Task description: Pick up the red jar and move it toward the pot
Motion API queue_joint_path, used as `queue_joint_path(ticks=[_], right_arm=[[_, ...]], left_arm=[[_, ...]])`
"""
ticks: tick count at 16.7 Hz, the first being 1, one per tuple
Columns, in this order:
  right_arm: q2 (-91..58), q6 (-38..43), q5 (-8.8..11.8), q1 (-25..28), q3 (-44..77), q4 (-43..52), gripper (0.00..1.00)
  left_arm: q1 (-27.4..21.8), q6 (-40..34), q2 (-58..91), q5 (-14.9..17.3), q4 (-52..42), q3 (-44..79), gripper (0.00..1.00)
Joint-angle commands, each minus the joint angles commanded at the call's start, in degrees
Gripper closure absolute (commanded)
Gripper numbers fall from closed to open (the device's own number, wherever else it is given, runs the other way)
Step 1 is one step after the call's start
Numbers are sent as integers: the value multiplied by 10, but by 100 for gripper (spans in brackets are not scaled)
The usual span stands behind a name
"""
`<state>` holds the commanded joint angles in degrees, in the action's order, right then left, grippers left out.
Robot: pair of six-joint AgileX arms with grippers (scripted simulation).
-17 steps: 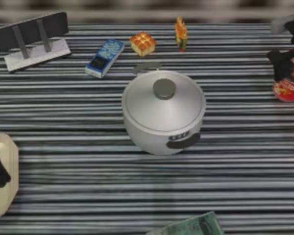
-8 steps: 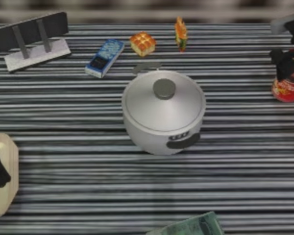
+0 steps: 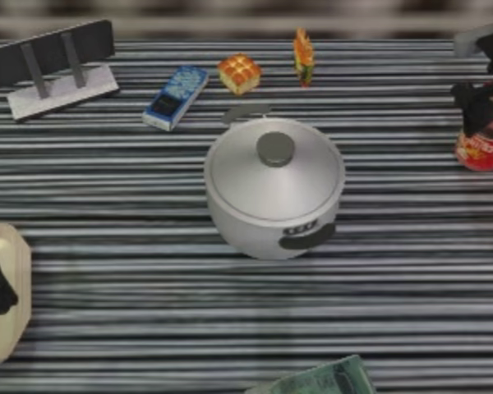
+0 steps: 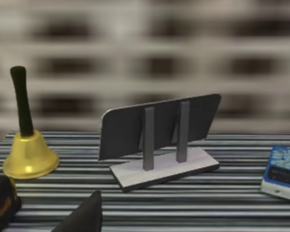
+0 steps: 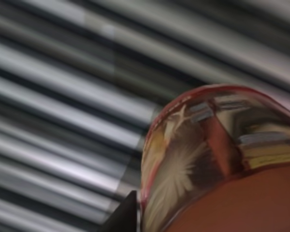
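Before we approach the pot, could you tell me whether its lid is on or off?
On: the domed lid with its dark knob sits squarely on the pot, covering the whole opening.

Bell (image 4: 29, 152), stand (image 3: 56, 67), blue box (image 3: 175, 97), bread (image 3: 239, 73).

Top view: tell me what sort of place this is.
Probably a rendered tabletop test scene, not a real kitchen: a striped table holds unrelated props, such as the pot, a bread loaf, a blue box and a grey stand. The right gripper is at the red jar.
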<state>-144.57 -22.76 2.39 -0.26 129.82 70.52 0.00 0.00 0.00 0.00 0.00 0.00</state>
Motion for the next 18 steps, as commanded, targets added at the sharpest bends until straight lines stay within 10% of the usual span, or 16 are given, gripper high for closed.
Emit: queue_joint_path(ticks=[18], right_arm=[[287,0,3,6,-251,36,100]], left_arm=[[0,0,0,0,0,0,0]])
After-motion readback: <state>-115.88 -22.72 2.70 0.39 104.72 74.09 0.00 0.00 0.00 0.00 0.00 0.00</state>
